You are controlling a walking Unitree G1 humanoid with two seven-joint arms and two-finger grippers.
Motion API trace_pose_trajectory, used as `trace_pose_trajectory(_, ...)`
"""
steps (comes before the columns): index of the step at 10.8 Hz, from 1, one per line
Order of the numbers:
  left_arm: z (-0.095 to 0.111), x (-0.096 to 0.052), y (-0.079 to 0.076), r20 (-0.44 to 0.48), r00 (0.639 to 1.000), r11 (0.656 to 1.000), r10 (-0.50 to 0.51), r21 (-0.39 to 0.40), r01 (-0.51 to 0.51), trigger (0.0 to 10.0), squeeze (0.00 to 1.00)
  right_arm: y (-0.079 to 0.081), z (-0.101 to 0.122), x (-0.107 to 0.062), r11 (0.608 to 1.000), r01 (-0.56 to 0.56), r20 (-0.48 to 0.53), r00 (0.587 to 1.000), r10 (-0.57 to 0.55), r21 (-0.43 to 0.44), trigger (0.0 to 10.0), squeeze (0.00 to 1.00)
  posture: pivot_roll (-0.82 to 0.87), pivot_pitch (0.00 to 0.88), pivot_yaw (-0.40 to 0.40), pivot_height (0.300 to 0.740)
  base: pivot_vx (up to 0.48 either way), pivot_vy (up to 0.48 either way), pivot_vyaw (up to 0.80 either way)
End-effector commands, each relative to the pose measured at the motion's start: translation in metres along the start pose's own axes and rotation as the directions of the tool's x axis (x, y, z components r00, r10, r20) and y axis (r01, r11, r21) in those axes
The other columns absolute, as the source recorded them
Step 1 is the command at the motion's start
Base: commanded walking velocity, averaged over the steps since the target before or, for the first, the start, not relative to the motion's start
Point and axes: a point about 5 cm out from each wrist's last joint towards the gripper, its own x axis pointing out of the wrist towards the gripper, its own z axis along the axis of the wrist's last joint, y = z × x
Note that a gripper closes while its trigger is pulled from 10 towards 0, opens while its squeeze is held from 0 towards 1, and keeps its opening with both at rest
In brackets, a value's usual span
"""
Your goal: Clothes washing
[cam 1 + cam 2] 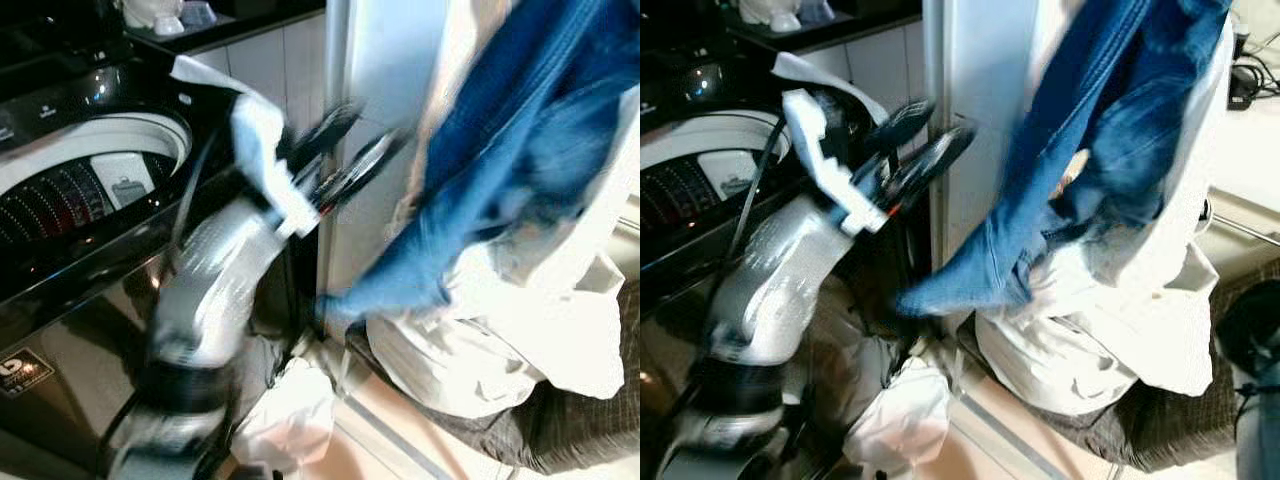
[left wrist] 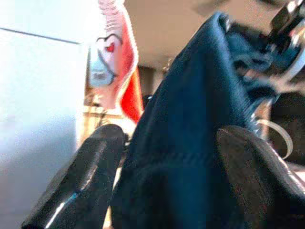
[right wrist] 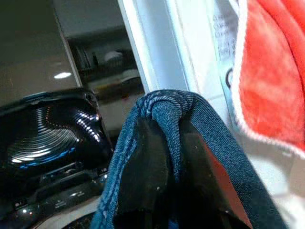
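Blue jeans hang in the air beside the washing machine, pinched by the right gripper. Left gripper, its 2 fingers spread, is raised beside the denim.

Your left arm is a rounded silver shell with a speckled sheen, ending below in a black joint band. A thin black cable runs along it. At the wrist sits a white angular bracket. The left hand has 2 long glossy black fingers; the right hand has black fingers too.
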Motion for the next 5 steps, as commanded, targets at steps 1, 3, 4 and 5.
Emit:
trace_pose_trajectory(1, -0.002, 0.006, 0.002, 0.009, 1.0, 0.998, 0.011, -0.063, -0.01, 10.0, 1.0, 0.01, 0.006, -0.002, 0.999, -0.034, 0.024, 0.999, 0.035, -0.027, 0.0, 0.0, 0.04, 0.0, -0.008, 0.74, 0.0, 0.0, 0.0)
trace_pose_trajectory(3, -0.011, 0.031, -0.006, 0.009, 0.998, 0.985, -0.054, -0.164, 0.055, 10.0, 1.0, 0.011, -0.005, -0.002, 0.999, -0.033, -0.027, 0.999, 0.033, -0.031, 0.0, 0.0, 0.03, 0.0, -0.009, 0.74, 0.0, 0.0, 0.0)
trace_pose_trajectory(4, -0.016, 0.039, -0.013, -0.015, 0.995, 0.988, -0.097, -0.122, 0.094, 10.0, 1.0, 0.013, -0.012, 0.0, 0.999, -0.047, -0.044, 0.998, 0.046, -0.018, 0.0, 0.0, 0.03, 0.0, -0.009, 0.74, 0.0, 0.0, 0.0)
trace_pose_trajectory(5, -0.018, 0.046, -0.016, -0.014, 0.995, 0.991, -0.103, -0.087, 0.102, 10.0, 1.0, 0.016, -0.019, 0.001, 0.998, -0.054, -0.067, 0.996, 0.053, -0.017, 0.0, 0.0, 0.03, 0.0, -0.009, 0.74, 0.0, 0.0, 0.0)
